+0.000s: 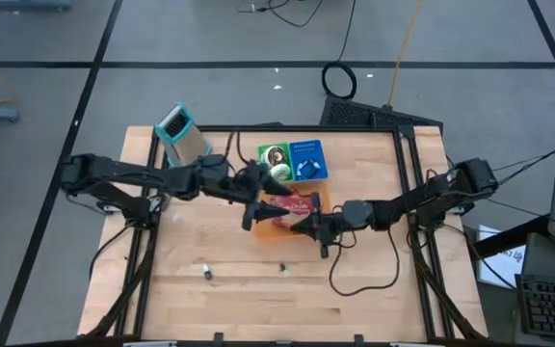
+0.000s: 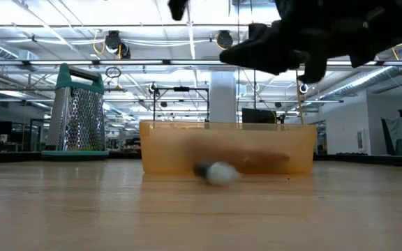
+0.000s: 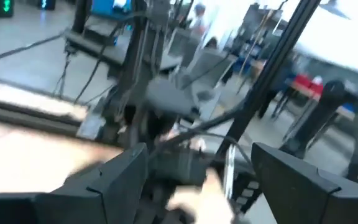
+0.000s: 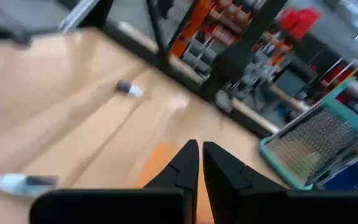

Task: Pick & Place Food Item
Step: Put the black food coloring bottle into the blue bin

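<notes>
Flanking one orange bin (image 1: 290, 209): two grippers

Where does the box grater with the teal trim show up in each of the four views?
High view: box grater lies at the table's far left corner, beside the left arm.
Low view: it stands at the left, left of the orange bin.
Left wrist view: not in it.
Right wrist view: it is at the right edge, beyond the shut right tool.
Shared landmark: the orange bin.
</notes>
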Robot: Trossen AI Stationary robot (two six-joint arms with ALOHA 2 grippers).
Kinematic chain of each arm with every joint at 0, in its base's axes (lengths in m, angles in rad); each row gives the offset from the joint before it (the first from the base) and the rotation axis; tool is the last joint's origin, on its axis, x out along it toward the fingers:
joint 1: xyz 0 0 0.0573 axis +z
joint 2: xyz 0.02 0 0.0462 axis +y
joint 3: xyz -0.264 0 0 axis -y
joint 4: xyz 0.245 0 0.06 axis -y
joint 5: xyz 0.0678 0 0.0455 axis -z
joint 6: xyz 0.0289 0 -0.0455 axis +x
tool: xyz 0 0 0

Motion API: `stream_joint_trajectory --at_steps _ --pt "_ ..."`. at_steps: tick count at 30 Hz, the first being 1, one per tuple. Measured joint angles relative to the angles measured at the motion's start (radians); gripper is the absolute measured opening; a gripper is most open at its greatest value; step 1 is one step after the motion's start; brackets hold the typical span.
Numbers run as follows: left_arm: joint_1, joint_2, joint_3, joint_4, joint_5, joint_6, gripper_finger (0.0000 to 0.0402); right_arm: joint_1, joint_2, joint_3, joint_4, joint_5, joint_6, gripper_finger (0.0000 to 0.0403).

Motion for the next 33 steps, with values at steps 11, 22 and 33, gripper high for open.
stream_joint_trajectory --at_steps 11,22,33 --pt "-0.085 0.069 -0.005 -0.359 0.003 -0.097 0.0274 0.036 -0.009 0.008 0.06 0.002 0.088 0.0022" --pt "-0.152 0.059 -0.006 -0.328 -0.056 -0.051 0.0274 0.139 0.082 0.229 -0.325 -0.098 0.512 0.0175" --pt "-0.15 0.034 -0.006 -0.212 -0.082 -0.056 0.0276 0.237 0.414 0.489 -0.456 -0.043 0.559 0.0276"
